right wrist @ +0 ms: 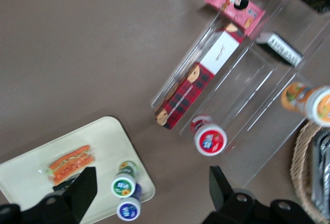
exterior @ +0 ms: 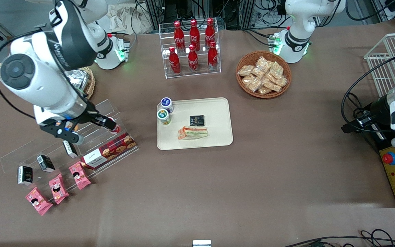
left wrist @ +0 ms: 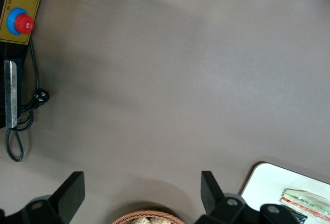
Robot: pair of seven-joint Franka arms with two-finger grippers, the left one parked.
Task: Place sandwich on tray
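Note:
The sandwich (exterior: pixel 193 132), a clear-wrapped wedge with red and green filling, lies flat on the cream tray (exterior: pixel 218 137), in the part nearer the front camera. My right gripper (exterior: pixel 93 132) is open and empty. It hangs above bare table between the clear acrylic rack (exterior: pixel 29 152) and the tray, close to the tray's corner. The right wrist view shows the sandwich (right wrist: pixel 71 163) on the tray (right wrist: pixel 103 136), with my gripper (right wrist: pixel 153 188) wide open over bare table beside the tray's corner. The left wrist view catches the tray's corner (left wrist: pixel 263 180) and the sandwich (left wrist: pixel 304 199).
Two small capped bottles (exterior: pixel 165 110) and a black packet (exterior: pixel 196 120) share the tray. A cookie box (exterior: pixel 110 151), black cartons and pink packets (exterior: pixel 58 188) sit at the rack. A cola bottle rack (exterior: pixel 193 44) and a wicker snack basket (exterior: pixel 263 73) stand farther back.

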